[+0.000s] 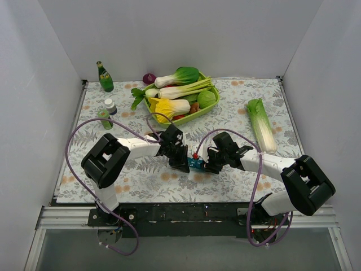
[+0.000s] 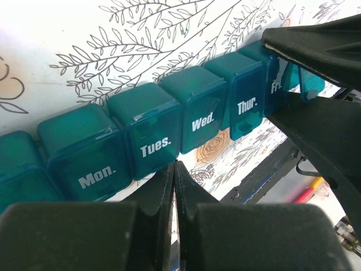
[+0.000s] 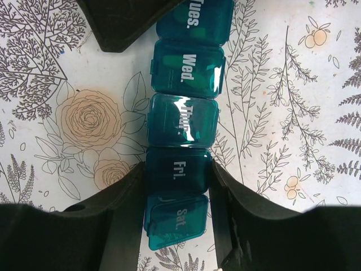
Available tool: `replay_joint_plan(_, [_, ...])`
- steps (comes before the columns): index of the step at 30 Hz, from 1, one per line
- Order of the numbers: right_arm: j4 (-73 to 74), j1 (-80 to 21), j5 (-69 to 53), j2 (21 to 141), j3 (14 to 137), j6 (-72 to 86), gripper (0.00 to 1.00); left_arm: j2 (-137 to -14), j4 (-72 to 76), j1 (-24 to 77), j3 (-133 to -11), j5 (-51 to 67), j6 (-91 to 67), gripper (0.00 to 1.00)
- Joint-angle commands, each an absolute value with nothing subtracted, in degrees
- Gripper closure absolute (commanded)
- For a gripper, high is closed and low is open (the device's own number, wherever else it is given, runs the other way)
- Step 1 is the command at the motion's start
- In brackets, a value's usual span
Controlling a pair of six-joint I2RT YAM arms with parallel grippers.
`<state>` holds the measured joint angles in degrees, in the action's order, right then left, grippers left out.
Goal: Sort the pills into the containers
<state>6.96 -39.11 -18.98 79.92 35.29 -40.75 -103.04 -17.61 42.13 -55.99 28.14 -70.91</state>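
The containers [image 1: 197, 163] are a teal strip of day-marked compartments lying on the floral cloth between my two arms. In the left wrist view the containers [image 2: 152, 124] run from Mon. to Fri., lids down. My left gripper [image 2: 175, 165] is shut and empty, its tips just below the Tues. box. My right gripper [image 3: 177, 169] is shut on the strip [image 3: 183, 121] across the Fri. compartment, one finger on each side. The Sat. lid [image 3: 176, 217] sits slightly askew. In the top view the left gripper [image 1: 183, 164] and right gripper [image 1: 210, 165] nearly meet. No pills show.
A lime-green basket [image 1: 194, 117] of vegetables stands behind the arms. A green glass bottle [image 1: 105, 77] and two small bottles [image 1: 110, 106] are at the back left. A napa cabbage [image 1: 261, 124] lies at the right. The table's near edge [image 1: 197, 197] is in front of the strip.
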Motion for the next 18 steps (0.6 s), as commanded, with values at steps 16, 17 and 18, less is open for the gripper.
replay_joint_plan(16, [9.9, -39.5, -18.6, 81.6, 35.3, -41.4, 0.64, -93.0, -8.6, 34.0, -56.9, 35.9, -76.2, 1.0])
replay_joint_plan(17, [10.0, -39.5, -18.6, 81.6, 35.4, -41.3, 0.64, -94.1, -7.9, 33.6, -56.4, 36.8, -76.3, 1.0])
replay_joint_plan(18, [10.0, -39.5, -18.6, 81.6, 35.4, -41.3, 0.64, -94.7, -7.1, 33.6, -56.0, 36.9, -76.3, 1.0])
